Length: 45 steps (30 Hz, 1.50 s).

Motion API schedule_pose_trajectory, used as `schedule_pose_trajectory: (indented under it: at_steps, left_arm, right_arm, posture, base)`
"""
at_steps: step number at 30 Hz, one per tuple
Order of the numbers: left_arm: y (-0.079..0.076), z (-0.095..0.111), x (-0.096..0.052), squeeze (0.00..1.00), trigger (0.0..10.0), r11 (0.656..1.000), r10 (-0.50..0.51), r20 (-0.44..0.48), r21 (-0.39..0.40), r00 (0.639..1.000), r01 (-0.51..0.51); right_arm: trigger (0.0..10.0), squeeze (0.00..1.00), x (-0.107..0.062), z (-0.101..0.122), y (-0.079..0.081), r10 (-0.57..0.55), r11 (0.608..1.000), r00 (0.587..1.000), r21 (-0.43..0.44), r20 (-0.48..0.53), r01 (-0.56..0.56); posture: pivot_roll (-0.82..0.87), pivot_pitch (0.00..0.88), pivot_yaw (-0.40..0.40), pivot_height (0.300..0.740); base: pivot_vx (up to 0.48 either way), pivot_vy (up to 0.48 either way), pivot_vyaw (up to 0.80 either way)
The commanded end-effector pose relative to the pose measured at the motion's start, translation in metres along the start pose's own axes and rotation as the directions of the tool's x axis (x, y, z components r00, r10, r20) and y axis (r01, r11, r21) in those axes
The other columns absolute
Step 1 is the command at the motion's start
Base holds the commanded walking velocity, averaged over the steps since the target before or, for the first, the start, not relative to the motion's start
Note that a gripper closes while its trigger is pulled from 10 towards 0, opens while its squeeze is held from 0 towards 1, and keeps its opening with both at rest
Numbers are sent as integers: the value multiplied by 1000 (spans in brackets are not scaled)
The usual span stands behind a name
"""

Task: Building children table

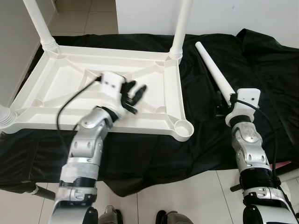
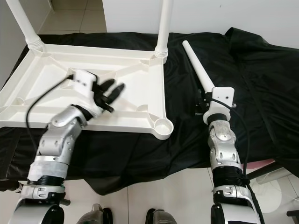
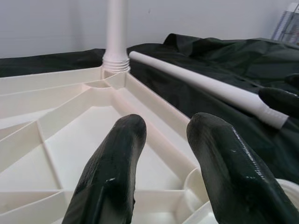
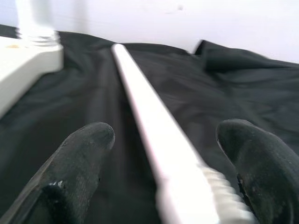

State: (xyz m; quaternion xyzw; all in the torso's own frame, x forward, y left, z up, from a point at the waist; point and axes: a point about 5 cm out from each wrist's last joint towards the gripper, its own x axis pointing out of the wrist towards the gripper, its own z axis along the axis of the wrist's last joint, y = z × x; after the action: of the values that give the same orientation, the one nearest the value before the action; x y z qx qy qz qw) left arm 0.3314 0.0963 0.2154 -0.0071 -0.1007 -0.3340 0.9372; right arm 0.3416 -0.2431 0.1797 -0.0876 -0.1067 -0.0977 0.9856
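Observation:
A white plastic table top lies upside down on a black cloth. Legs stand screwed in at its far left corner, far right corner and near left corner. The near right corner socket holds nothing. A loose white leg lies on the cloth right of the top. My right gripper is open, its fingers on either side of the leg's threaded end. My left gripper hovers open over the ribbed underside, holding nothing.
The black cloth hangs down over the front edge onto a white tiled floor. A white wall runs behind the cloth. A grey wall is close on the left. My feet show at the bottom.

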Motion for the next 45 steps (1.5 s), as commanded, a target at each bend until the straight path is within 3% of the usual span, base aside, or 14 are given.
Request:
schedule_pose_trajectory:
  at_steps: [1, 8, 13, 28, 45]
  left_arm:
    - [-3, 2, 0, 0, 10000, 999, -27, -12, 19, 1000, 27]
    - [-9, 3, 1, 0, 10000, 1000, 10, -30, 7, 999, -10]
    - [-21, -2, -2, 0, 10000, 1000, 0, -58, -9, 998, 0]
    - [-22, 1, -7, 0, 10000, 1000, 8, -89, -27, 996, -10]
    - [-21, 7, -14, 0, 10000, 999, 42, -120, -25, 992, -46]
  right_arm:
    - [10000, 0, -1, -3, -11, -45, 999, 999, 6, -12, 45]
    - [10000, 0, -2, -7, -21, -51, 998, 998, 24, -23, 52]
    - [10000, 0, 0, -15, -29, -5, 995, 998, 102, -63, 12]
    - [10000, 0, 11, -25, -39, 86, 993, 987, 97, -134, -73]
    - [10000, 0, 29, -24, -8, 235, 969, 958, 117, -163, -218]
  posture:
    - [-36, 102, -27, 740]
    - [-35, 117, -23, 740]
    - [-33, 138, -18, 740]
    - [-11, 205, -14, 740]
    - [28, 264, -4, 740]
  base:
    - [0, 0, 0]
    - [0, 0, 0]
    - [0, 0, 0]
    - [0, 0, 0]
    - [0, 0, 0]
